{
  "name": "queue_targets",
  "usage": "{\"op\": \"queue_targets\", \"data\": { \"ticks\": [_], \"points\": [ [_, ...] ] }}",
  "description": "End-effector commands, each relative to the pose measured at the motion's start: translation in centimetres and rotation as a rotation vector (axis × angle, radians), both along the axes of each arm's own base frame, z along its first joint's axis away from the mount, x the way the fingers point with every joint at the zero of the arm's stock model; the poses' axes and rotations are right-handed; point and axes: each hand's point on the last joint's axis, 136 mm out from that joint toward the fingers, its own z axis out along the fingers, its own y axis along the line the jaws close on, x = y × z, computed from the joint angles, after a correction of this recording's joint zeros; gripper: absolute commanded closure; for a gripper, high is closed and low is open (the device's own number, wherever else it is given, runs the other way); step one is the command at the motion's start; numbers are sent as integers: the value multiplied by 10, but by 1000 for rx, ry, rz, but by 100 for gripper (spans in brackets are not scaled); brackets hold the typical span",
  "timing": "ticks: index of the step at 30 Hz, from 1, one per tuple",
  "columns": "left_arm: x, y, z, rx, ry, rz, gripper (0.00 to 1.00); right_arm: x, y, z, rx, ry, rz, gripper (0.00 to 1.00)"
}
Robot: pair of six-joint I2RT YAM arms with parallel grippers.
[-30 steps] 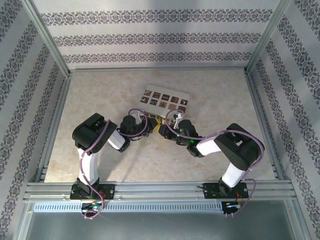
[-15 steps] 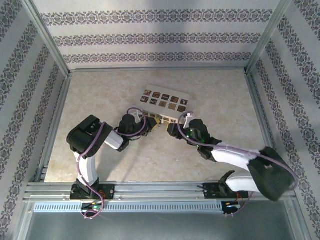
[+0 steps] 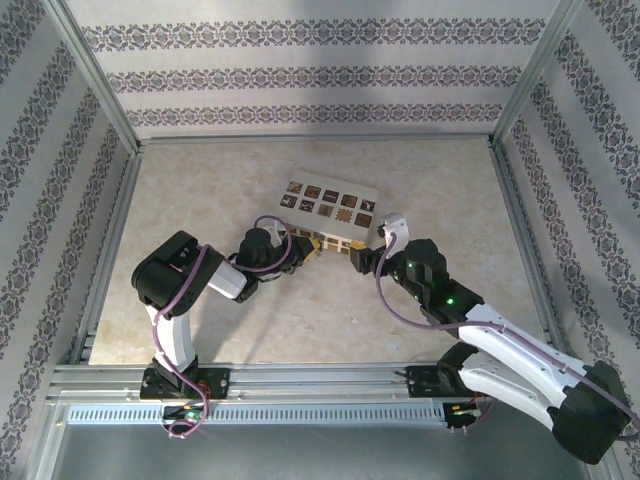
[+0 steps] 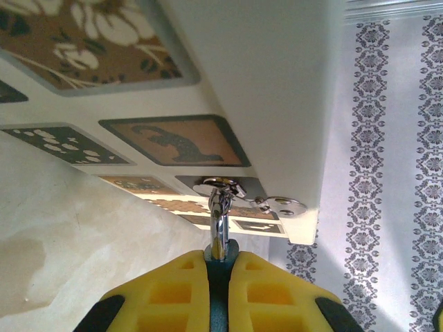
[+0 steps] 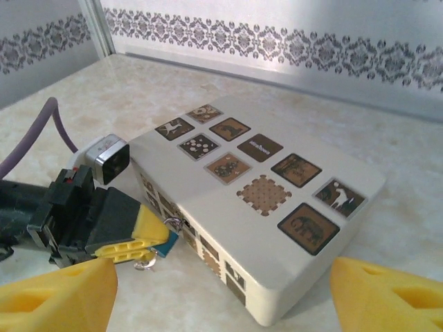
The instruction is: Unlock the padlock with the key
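My left tool (image 4: 220,266) pinches the padlock (image 4: 219,232), hung on the side of the box (image 5: 214,200); my right tool (image 5: 225,297) hangs spread near it

One padlock (image 5: 257,185), one key (image 4: 219,232), two hands: left hand (image 4: 220,261), right hand (image 5: 223,296)

**Table surface and load**

Table (image 3: 200,200): flat top, pale beige with cream marbling, matte. An aluminium rail (image 3: 320,375) runs along the near edge, and narrower side rails (image 3: 105,260) run along left and right. In the left wrist view the marbling shows darker, blotchy patches close to the block.

One item lies directly on it: the box (image 3: 330,205), a cream rectangular block. It sits near the middle of the table, slightly toward the far side, and lies flat with its broad face up. That face carries two rows of dark brown ornamental squares. Its long edges are slightly skewed to the table edges.
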Motion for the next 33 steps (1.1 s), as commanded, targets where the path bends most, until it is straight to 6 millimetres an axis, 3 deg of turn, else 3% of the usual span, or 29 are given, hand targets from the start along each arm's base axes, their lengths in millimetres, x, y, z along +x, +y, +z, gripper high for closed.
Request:
{"op": "queue_targets", "data": {
  "ticks": [1,7,17,33],
  "points": [
    [4,-13,33,-37,-102,-45,93,-7,5,19,-168,-148,81,14],
    [2,-13,35,-40,-101,-44,93,-16,13,22,-301,-259,171,2],
    [2,-13,37,-34,-95,-47,93,-25,21,14,-484,-351,239,1],
    [0,-18,35,-24,-44,-48,93,-44,40,-50,-798,-416,354,6]
  ]
}}
